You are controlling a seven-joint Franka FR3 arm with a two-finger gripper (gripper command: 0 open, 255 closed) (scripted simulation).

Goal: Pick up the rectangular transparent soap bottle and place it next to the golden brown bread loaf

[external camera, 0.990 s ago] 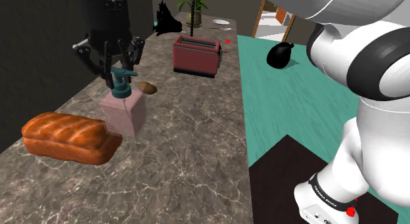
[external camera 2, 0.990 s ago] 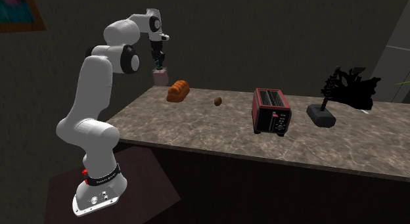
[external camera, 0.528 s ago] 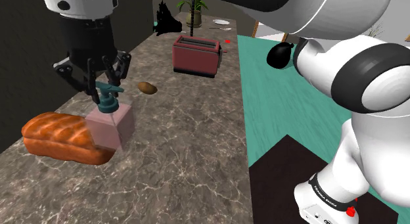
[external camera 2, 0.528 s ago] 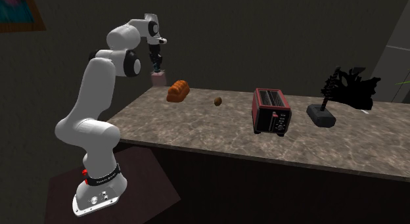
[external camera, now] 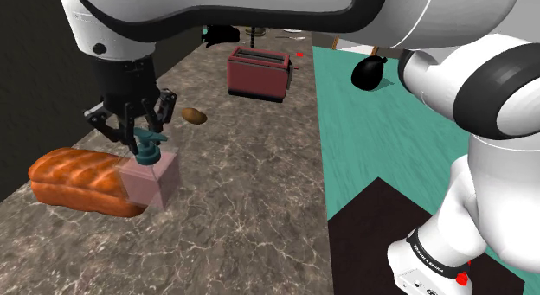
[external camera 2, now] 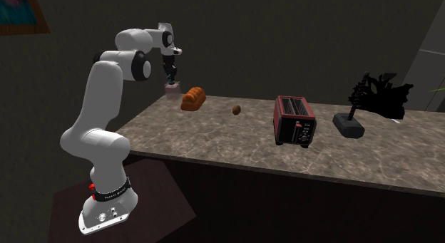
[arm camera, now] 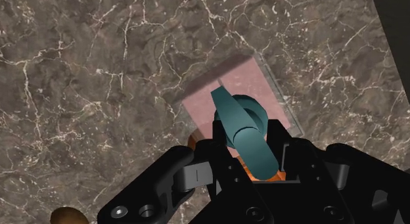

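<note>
Shoulder view: black two-finger gripper [external camera: 142, 137] clasps pink translucent rectangular soap bottle [external camera: 149, 179] by its teal pump [external camera: 150, 150], ready for placing at three o'clock of golden-brown bread loaf [external camera: 73, 176].

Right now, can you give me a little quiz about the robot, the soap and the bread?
1. True or false: the gripper is clasping the soap bottle by its top.
2. Pick one: the toaster is A) red, B) blue, C) green.
3. Short answer: which lies nearer the soap bottle, the bread loaf or the toaster?

Key: 1 true; 2 A; 3 the bread loaf.
</note>
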